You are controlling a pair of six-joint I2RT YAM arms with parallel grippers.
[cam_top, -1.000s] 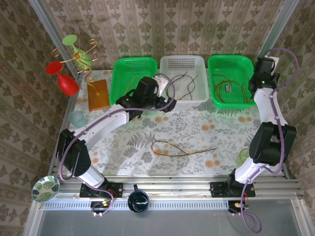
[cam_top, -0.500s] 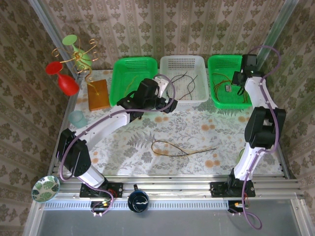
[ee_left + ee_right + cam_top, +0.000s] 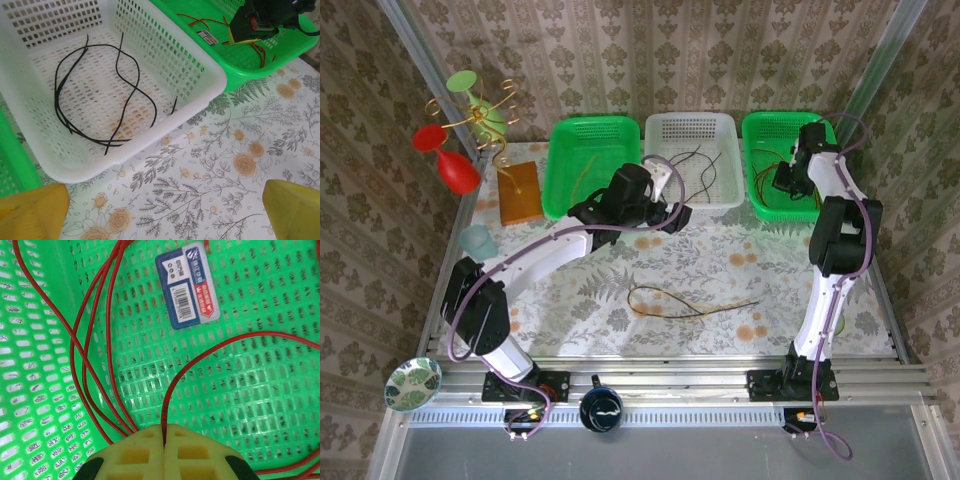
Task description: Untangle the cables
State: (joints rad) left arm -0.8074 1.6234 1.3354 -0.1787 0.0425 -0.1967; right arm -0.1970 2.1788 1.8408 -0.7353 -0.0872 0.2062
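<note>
A loose black cable (image 3: 100, 95) lies in the white basket (image 3: 200, 65). Red cables (image 3: 95, 365) loop over the floor of the right green basket (image 3: 760, 205). My right gripper (image 3: 164, 432) is low inside that basket, shut on one red cable (image 3: 200, 360) pinched between its yellow pads. Out on the table, a black and an olive cable (image 3: 680, 300) lie crossed in one long loop. A thin yellow-olive cable (image 3: 582, 172) rests in the left green basket (image 3: 560, 195). My left gripper (image 3: 165, 210) hangs open over the cloth just in front of the white basket, with nothing between its fingers (image 3: 30, 210).
A blue-and-white label (image 3: 187, 285) sticks to the floor of the right basket. At the far left stand a wire rack with red and green glasses (image 3: 460, 130), a brown block (image 3: 520, 192) and a pale cup (image 3: 477, 240). The flowered table (image 3: 620, 330) lies between the arms.
My right arm has swung left and down into the right green basket. The left gripper has drifted slightly right along the front of the white basket, still open.
</note>
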